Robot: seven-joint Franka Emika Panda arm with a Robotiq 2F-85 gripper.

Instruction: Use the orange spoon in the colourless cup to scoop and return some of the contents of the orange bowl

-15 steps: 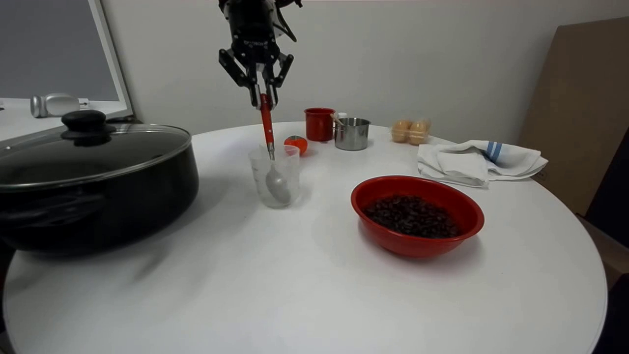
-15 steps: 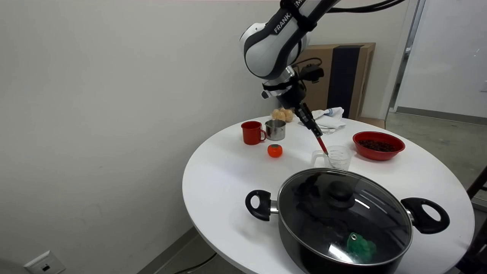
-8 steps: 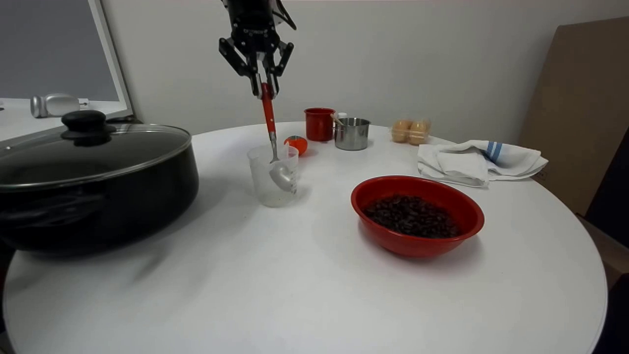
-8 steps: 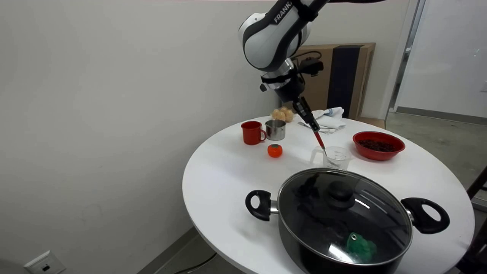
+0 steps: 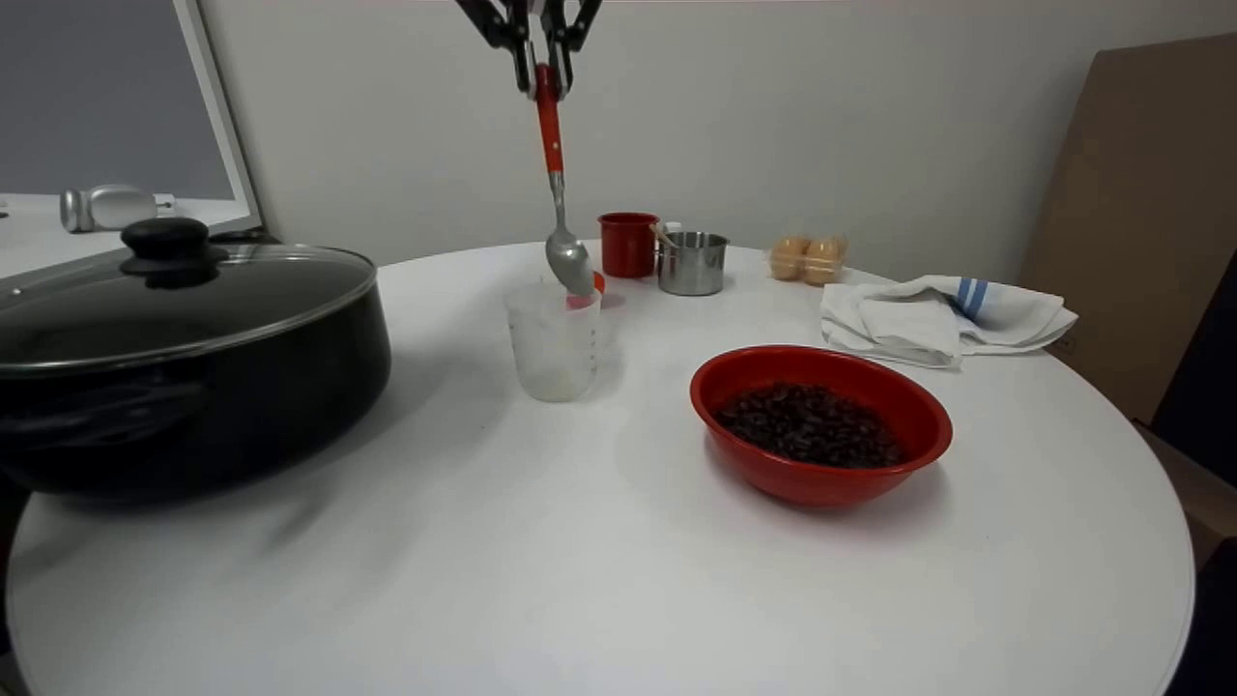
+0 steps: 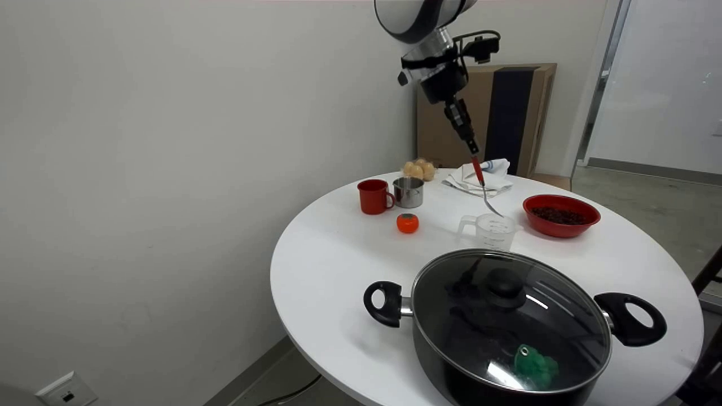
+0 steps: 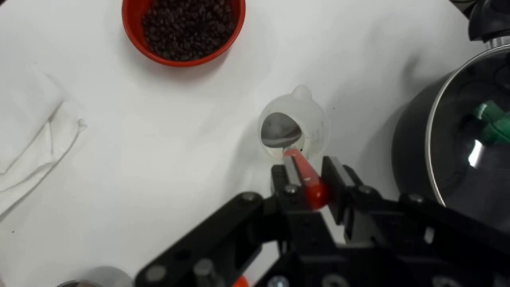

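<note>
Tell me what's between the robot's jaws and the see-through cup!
The orange spoon. The jaws grip its handle, and it hangs down toward the clear cup, its tip near the rim. Both exterior views show this.

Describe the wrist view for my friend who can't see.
A robot gripper, seen from above, holds a red-orange spoon, its silver scoop overlapping a colourless cup. A red-orange bowl of dark, bean-like pieces is at top, a white cloth left, a lidded black pot right.
</note>
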